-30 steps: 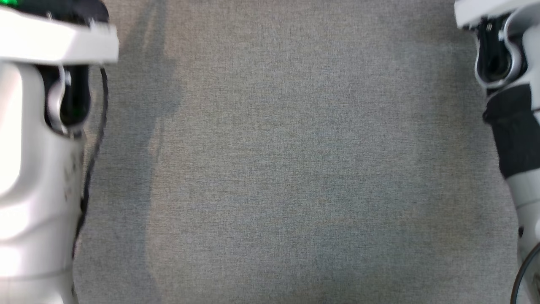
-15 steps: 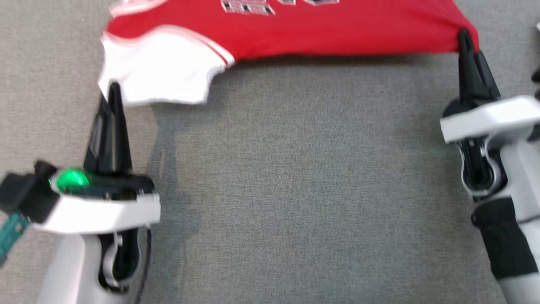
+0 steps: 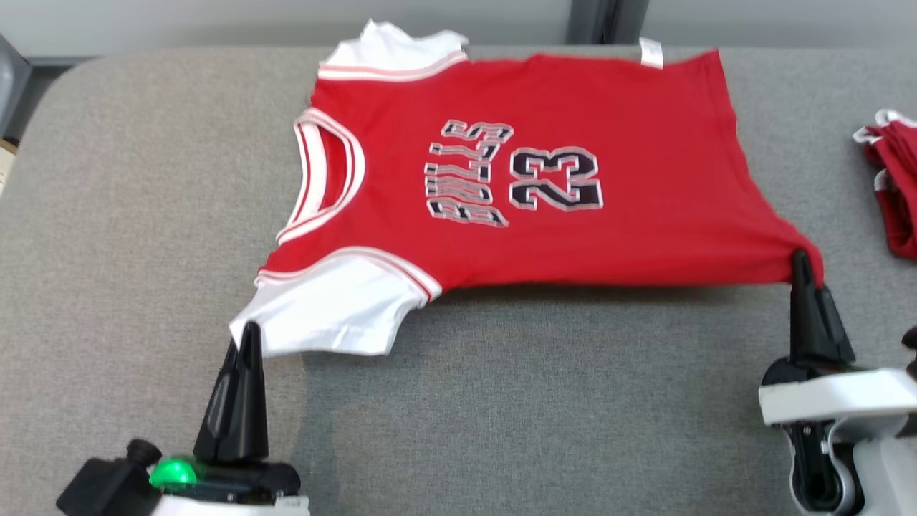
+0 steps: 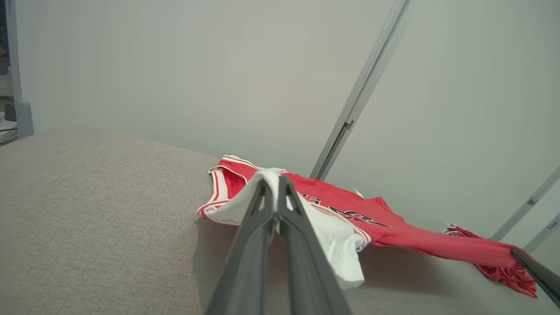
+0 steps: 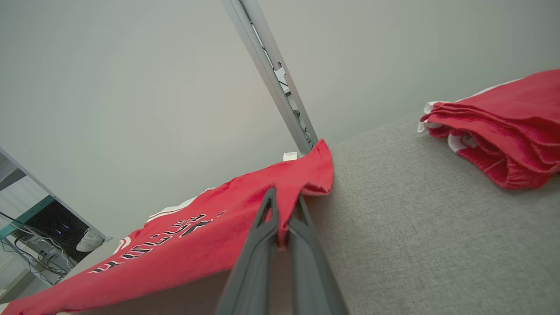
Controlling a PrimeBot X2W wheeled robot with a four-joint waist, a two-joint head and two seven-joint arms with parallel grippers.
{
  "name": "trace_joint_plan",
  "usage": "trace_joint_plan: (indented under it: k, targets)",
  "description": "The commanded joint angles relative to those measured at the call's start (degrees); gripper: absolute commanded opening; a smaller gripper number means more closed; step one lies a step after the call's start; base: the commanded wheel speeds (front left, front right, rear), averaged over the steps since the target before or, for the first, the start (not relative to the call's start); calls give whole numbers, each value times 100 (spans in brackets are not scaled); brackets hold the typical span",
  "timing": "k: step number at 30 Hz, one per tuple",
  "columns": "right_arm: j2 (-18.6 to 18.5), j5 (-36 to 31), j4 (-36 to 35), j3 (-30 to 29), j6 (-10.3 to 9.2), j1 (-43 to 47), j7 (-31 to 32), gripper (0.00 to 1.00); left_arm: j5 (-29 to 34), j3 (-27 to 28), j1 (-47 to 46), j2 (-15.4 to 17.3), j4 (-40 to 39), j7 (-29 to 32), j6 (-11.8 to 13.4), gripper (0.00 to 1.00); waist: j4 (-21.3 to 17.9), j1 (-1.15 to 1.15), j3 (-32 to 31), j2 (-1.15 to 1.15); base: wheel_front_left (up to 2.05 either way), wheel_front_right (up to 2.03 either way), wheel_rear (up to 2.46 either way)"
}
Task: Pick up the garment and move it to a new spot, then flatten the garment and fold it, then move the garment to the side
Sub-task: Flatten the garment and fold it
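The garment [image 3: 544, 179] is a red jersey with white sleeves and "BULLS 23" on its front, spread across the grey table [image 3: 501, 401] with its neck toward the left. My left gripper [image 3: 248, 337] is shut on the tip of the near white sleeve [image 3: 329, 308]; in the left wrist view the white cloth [image 4: 332, 232] folds over the left gripper [image 4: 272, 183]. My right gripper [image 3: 801, 261] is shut on the near hem corner of the garment [image 5: 245, 236], and the right wrist view has the red cloth pinched at the right gripper [image 5: 284, 205]. The near edge hangs slightly lifted between the two grips.
A second red and white garment [image 3: 892, 179] lies bunched at the table's right edge, also seen as a folded pile [image 5: 494, 131]. A pale wall with a metal strip [image 5: 271, 74] stands behind the table. Bare grey cloth stretches along the table's near side.
The head view has swung upward from bare table to the whole jersey. Both grippers stay shut on the same sleeve tip and hem corner.
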Motion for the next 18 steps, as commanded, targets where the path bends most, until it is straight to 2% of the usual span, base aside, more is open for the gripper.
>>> trace_joint_plan:
  k: [1, 18]
  targets:
    - [36, -73, -165, -43, 3, 274, -28, 0, 46, 8, 243, 6, -129, -31, 60, 0, 22, 0, -284, 0, 0, 0, 0]
    - [272, -88, -1166, -121, 3, 1765, 392, 0, 100, -112, 1276, 69, -891, 161, 312, 0, -178, 0, -1134, 0, 0, 0, 0]
